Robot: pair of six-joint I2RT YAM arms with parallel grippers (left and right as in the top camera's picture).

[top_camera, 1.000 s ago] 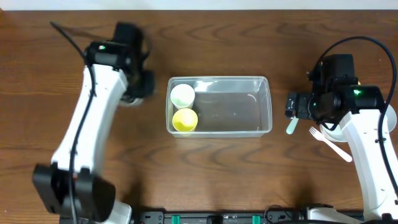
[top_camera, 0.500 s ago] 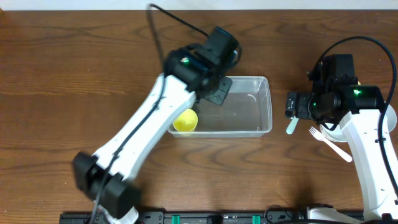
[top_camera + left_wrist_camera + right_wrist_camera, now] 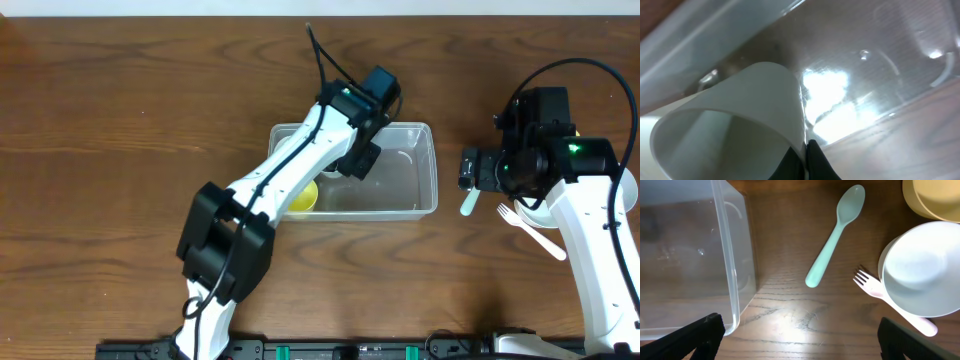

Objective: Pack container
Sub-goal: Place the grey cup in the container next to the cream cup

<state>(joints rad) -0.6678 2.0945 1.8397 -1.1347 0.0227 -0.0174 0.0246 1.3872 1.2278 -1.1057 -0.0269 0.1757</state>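
Brown wood table (image 3: 90,120) fills the overhead view. From the lower left of that frame the left arm (image 3: 250,200) runs diagonally up to the centre. There the left gripper (image 3: 357,160) hangs inside the container (image 3: 425,185), the clear tub sitting mid-frame.

The left wrist view shows the fingers narrowed onto the wall of a pale white cup (image 3: 735,130). The cup is tilted, its mouth toward the lower left of that view, and hangs close over the tub's glossy floor. Judged from this, the cup is on its way to being set down. Pinching it by the rim leaves the base free to land flat.

One yellow cup (image 3: 307,198) stands at the tub's lower left corner, half hidden under the arm. Another cup sits behind the arm.

Right of the tub, the right gripper (image 3: 800,340) hovers over a spoon with its fingers spread wide and nothing between them. It is probably parked there to stay clear of the other arm. The right wrist view shows one mint-green spoon (image 3: 832,235) at upper centre and one pink fork (image 3: 867,282), its tines just beside a white bowl (image 3: 922,270). A yellowish bowl (image 3: 932,197) is cut off by the upper right corner.

In all there are one container, three cups, two bowls, one spoon and one fork.
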